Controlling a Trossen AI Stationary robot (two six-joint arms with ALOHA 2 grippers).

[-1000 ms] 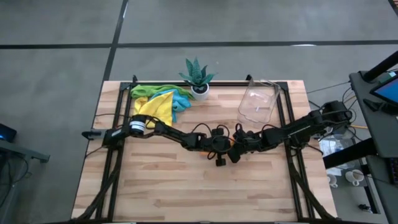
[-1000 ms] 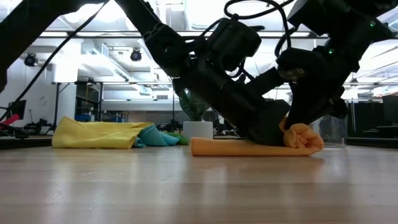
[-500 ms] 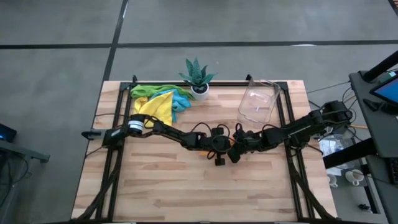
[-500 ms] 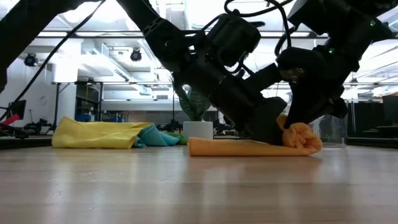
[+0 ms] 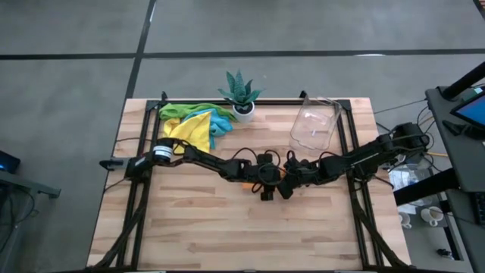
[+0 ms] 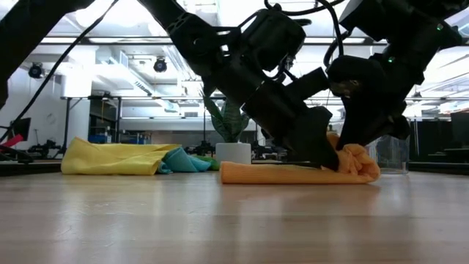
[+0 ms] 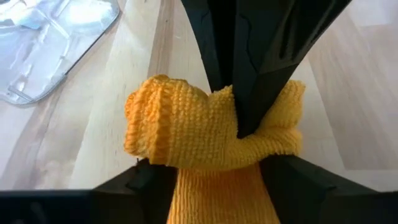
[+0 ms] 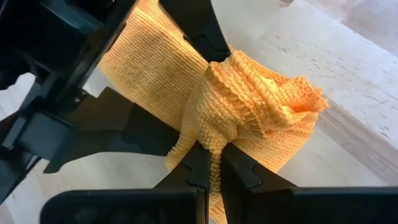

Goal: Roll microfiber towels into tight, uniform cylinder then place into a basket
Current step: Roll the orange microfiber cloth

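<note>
You have both arms meeting at the middle of the bench (image 5: 189, 227) in the high view, over the orange towel (image 6: 293, 174). The towel lies as a long flat roll on the wood, with a bunched knot at its right end in the low view.

Your right gripper (image 8: 211, 163) has its fingers pinched tight on that bunched end; the fabric puckers between the 2 tips. Your left gripper (image 7: 214, 180) sits just beside it with its fingers spread wide, 1 on each side of the roll, so the cloth runs between them without being squeezed.

The clear basket (image 5: 314, 125) stands in the upper right of the high view, well apart from the towel. The other towels (image 5: 193, 121), yellow, green and light blue, lie in a loose heap in the upper left of the bench, next to the potted plant (image 5: 241, 92) at the top centre.
</note>
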